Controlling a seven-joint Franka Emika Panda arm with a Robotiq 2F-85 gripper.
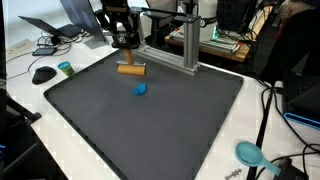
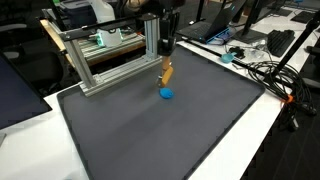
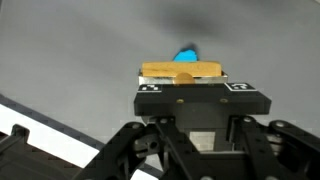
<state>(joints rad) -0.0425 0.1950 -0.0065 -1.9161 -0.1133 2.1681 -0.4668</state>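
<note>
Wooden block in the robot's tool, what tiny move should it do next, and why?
Probably ease straight down, slowly. The tool is shut on the wooden block, which looks to hang well above the dark mat, and the blue piece lies apart beside it, so a straight drop should miss it.

A dark grey mat covers most of your desk. An aluminium frame stands along the mat's far edge, and a small blue piece lies on the mat near it. Off the mat, a black mouse and a teal cup sit by one corner. A teal round thing lies by another, and cables trail along a side edge.
</note>
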